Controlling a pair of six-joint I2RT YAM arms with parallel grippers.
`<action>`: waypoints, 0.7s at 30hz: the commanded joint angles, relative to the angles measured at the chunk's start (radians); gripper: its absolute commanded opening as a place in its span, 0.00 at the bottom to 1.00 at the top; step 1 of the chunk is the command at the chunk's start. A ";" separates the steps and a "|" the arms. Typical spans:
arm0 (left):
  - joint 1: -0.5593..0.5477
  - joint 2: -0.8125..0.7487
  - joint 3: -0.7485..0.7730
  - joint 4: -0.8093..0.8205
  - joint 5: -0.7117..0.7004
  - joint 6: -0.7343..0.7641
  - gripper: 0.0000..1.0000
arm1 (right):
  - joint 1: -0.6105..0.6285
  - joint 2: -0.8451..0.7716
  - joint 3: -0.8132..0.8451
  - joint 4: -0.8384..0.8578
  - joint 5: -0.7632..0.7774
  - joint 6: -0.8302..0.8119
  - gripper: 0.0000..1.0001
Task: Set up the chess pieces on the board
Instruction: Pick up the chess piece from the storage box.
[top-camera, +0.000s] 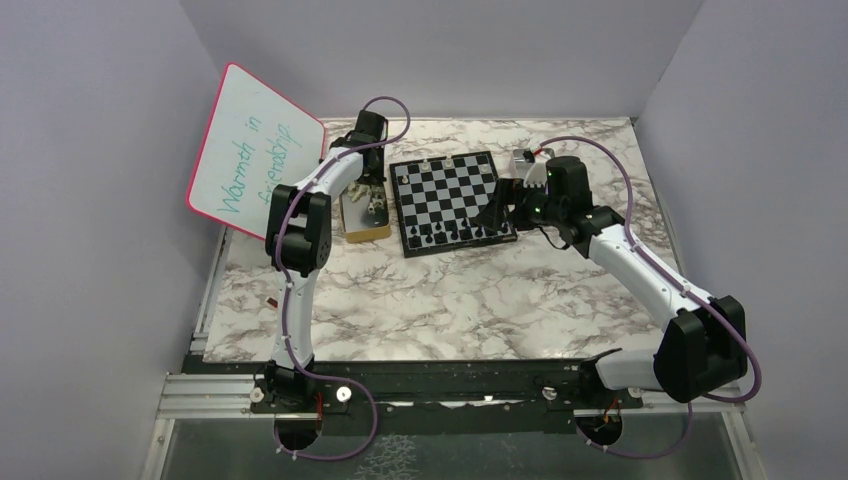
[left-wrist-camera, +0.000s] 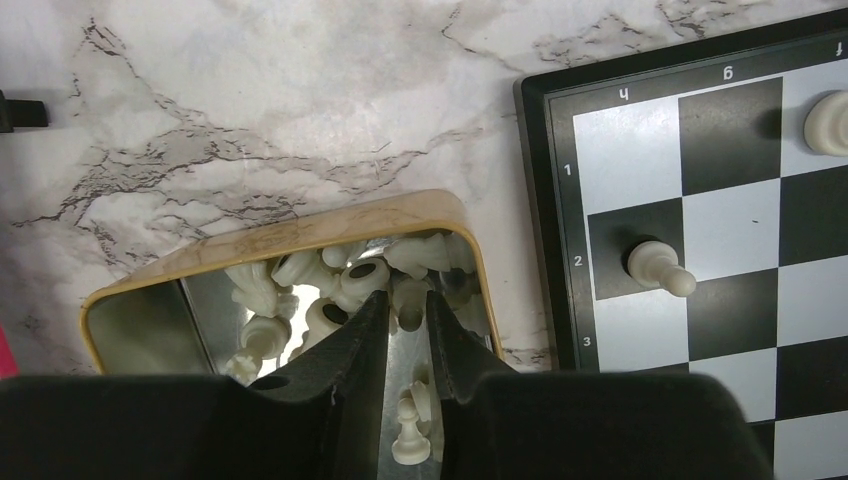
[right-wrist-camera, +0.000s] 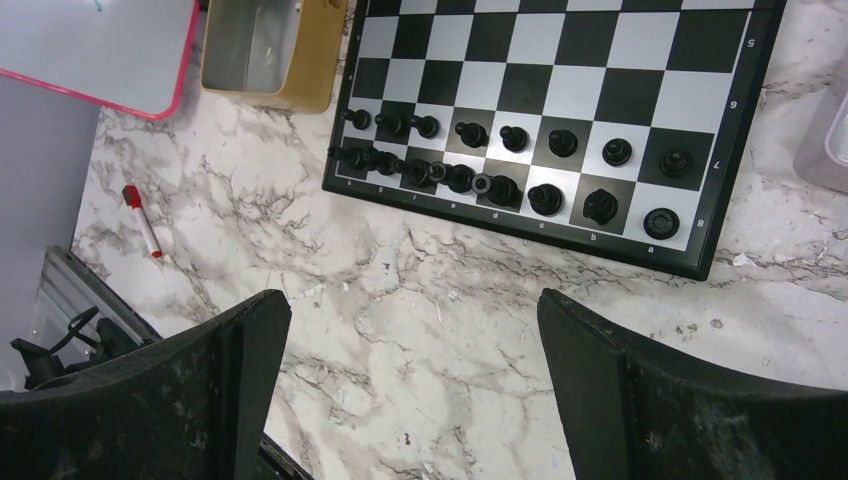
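Black fingers (left-wrist-camera: 365, 330) of the left gripper (left-wrist-camera: 408, 305) reach down into a gold-rimmed tin (left-wrist-camera: 300, 225). They stand close together with only a narrow slot between them. A pale shape shows in that slot, but I cannot tell whether they pinch it or merely straddle it.

Around their tips the pale chess pieces (left-wrist-camera: 300, 270) lie jumbled and touching one another. Just beside the tin is the board (left-wrist-camera: 545, 200), where one pale pawn (left-wrist-camera: 658, 268) already stands in the row marked 2 and another pale piece (left-wrist-camera: 825, 122) sits nearer the edge. On the opposite side, the black pieces (right-wrist-camera: 515, 137) fill two rows.

The step in hand looks like picking the next pale piece. It is best to close on one piece only, by its body and not its head, so that no neighbour comes up with it. The lift should go straight up, clear of the tin's rim, before crossing to the board. The piece should then be set down upright in the middle of its square.

The right gripper (right-wrist-camera: 415, 310) hangs over the marble worktop (right-wrist-camera: 450, 330) with fingers spread wide and empty.
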 joint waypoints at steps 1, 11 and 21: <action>0.006 0.022 0.031 0.013 0.032 -0.002 0.20 | 0.004 -0.028 -0.003 0.003 0.000 -0.001 1.00; 0.005 -0.008 0.015 0.011 0.031 -0.002 0.12 | 0.004 -0.025 -0.007 0.003 0.000 -0.002 1.00; 0.005 -0.081 0.014 -0.031 -0.003 -0.015 0.12 | 0.004 -0.038 -0.012 0.002 0.000 -0.003 1.00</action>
